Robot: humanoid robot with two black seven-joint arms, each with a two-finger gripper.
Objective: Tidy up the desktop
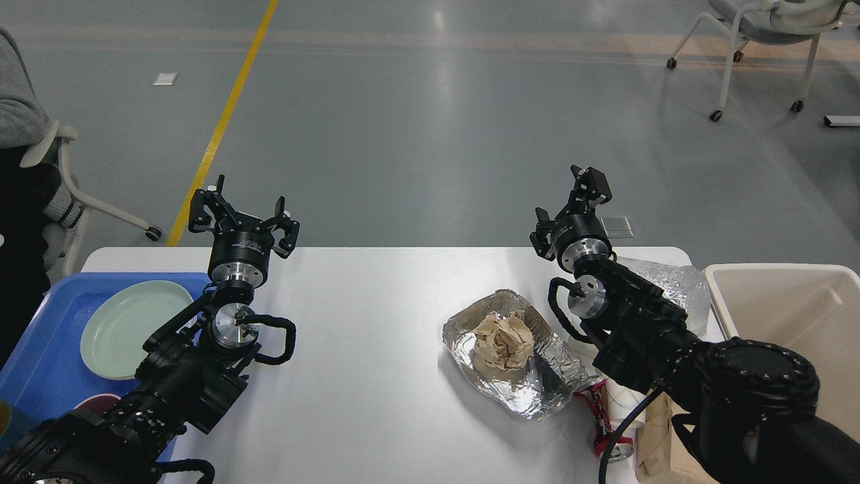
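— Two arms were up over the desktop [376, 323], neither holding anything. Left gripper [243, 216] hung above the far left edge, fingers spread wide and empty. Right gripper [571, 205] hung above the far right edge; seen nearly end-on, so I could not tell whether its fingers were parted or closed.

— And the state of the tidy?

— Partly done, by my reading. A blue tray [40, 363] lay at the left edge with a pale green plate [131, 329] in it and something dark red just showing below that. The middle of the top was bare.

— What was left?

— All of it on the right half. A crumpled foil sheet [517, 376] lay open with a brown paper wad [500, 339] sitting in it. A piece of clear bubble wrap lay beyond the right arm, near the beige bin [779, 302]. A crushed red drink can and some pale paper scraps showed at the near edge, partly hidden by that arm.

— Anything in the bin?

— None that I could see; the visible part looked empty. I judged the rubbish stage not yet begun: the foil and wad were nearest the right arm, with the bin just beside.
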